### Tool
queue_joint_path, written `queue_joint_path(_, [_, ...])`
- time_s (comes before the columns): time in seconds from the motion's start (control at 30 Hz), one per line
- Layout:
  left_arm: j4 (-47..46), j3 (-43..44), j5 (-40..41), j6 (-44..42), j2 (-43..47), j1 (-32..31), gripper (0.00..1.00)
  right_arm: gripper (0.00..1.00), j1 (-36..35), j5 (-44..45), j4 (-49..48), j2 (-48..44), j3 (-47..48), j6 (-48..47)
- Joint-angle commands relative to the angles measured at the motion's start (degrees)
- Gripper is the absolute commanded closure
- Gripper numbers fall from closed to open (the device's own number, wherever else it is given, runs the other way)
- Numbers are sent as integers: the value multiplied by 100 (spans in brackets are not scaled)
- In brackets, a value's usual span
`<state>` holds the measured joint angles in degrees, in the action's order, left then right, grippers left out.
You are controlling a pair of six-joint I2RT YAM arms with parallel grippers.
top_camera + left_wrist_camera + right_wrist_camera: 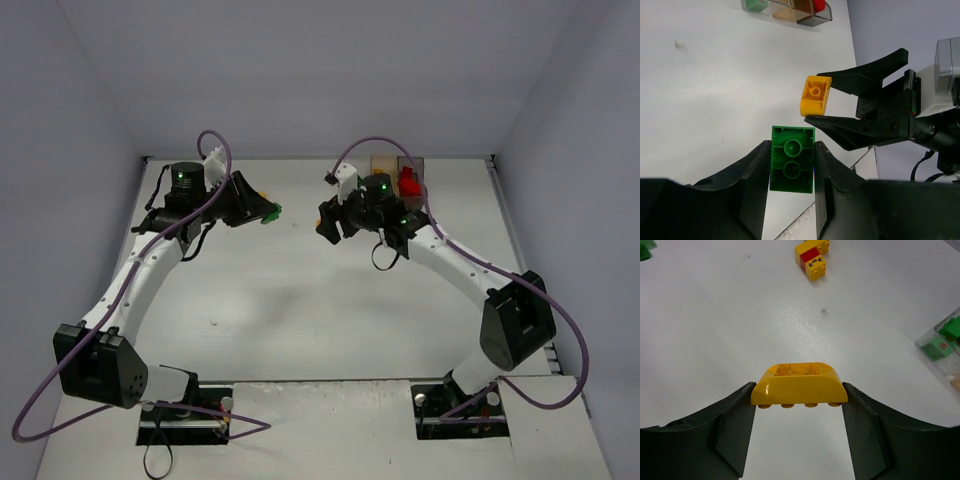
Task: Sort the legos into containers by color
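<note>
Green brick [792, 165], hollow underside showing; yellow brick [799, 385], rounded, glossy.

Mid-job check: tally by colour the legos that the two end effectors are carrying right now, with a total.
Green lego, in the left end effector: 1
Yellow lego, in the right end effector: 1
Red: 0
Total carried: 2
</note>
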<state>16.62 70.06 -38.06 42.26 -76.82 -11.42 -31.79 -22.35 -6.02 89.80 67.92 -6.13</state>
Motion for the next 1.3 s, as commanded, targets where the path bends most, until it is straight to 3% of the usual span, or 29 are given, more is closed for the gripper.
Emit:
queue_joint_path(0.0, [-274,227,44,-200,193,-1,100,90,303,309,-207,142,282,33])
queue_joint_path(0.2, [113,-88,299,-587,386,-9,100,89,1095,819,48,968,1291,-63])
queue_joint_path(0.4, [543,-405,519,-973,711,-9,100,84,1982,786,390,2013,2267,-995])
queue_joint_path(0.6, [702,-529,616,-1044,817,-9,100,78,2274,671,576,2822,3042,-1180])
queue_joint_path(0.8, [693,-467,607,-1018,686,-9,100,66,2327,592,741,3429,3587,-1136])
queue_joint_path(0.9, [693,-397,598,-1018,607,-9,100,54,2327,477,778,3579,3755,-1092])
queue_joint_path(0.93, [693,-371,607,-1027,589,-9,100,46,2327,494,769,3597,3772,-1083])
queue_joint_path(1.03, [649,-344,598,-1001,501,-9,100,37,2327,530,778,3632,3772,-1057])
queue_joint_path(1.2, [579,-256,555,-965,422,-18,100,23,2327,530,778,3404,3685,-978])
queue_joint_path(1.27, [527,-256,537,-939,404,-18,100,22,2318,495,787,3308,3658,-934])
